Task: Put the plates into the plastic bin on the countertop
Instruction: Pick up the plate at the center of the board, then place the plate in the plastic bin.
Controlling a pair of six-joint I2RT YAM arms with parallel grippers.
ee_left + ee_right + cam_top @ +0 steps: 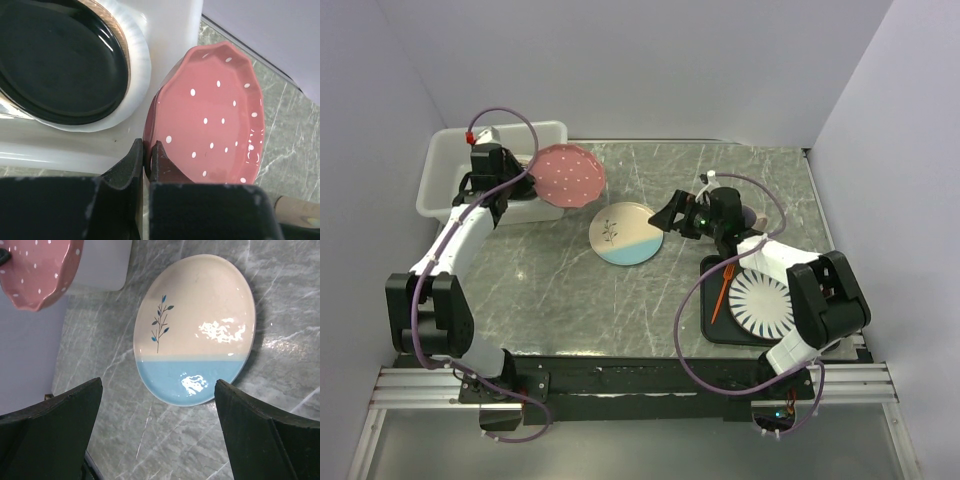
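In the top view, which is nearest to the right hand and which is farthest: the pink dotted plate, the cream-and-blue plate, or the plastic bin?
1. The cream-and-blue plate, just left of the right hand.
2. The pink dotted plate, farther left, held by the left hand.
3. The plastic bin, far-left corner.

Bright even light, glare patches on the cream-blue plate [195, 330].
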